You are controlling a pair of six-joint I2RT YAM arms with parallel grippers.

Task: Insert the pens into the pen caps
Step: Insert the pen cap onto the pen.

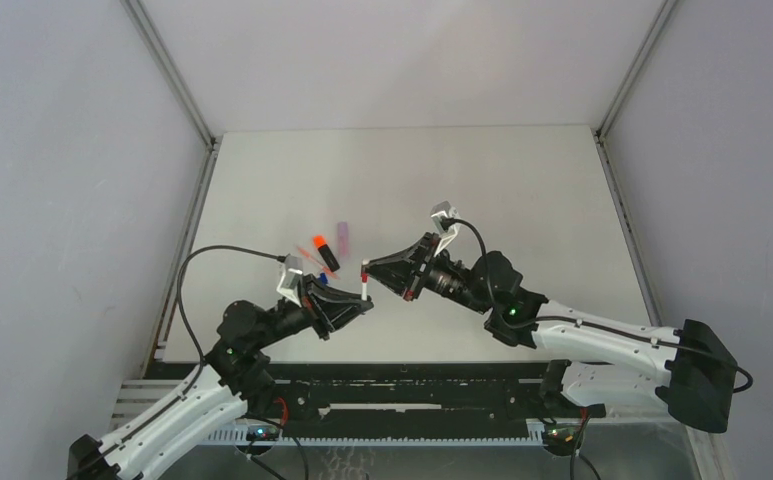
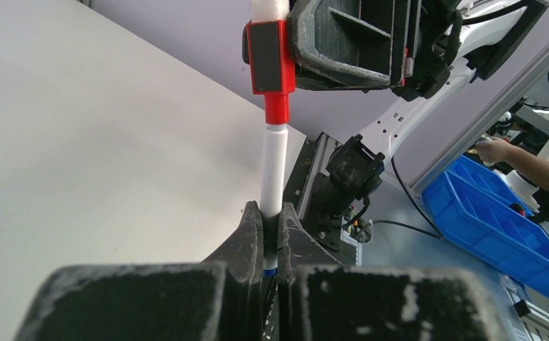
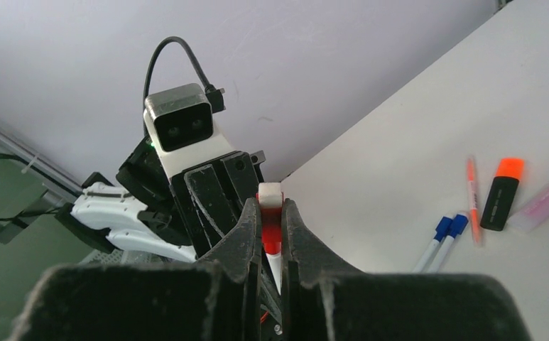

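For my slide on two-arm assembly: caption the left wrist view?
Left gripper clamps a white pen; right gripper holds the red cap at its tip.

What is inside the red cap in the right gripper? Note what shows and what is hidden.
The white pen, clamped in the left gripper, meets the mouth of the red cap. The cap hides its tip and how deep it sits.

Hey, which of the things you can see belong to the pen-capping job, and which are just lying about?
Job: white pen in the left hand; red cap in the right hand; black orange-tipped highlighter; lilac highlighter; two blue-capped pens; thin orange pen.
Lying about: blue bin off to the side; person's arm beyond it.
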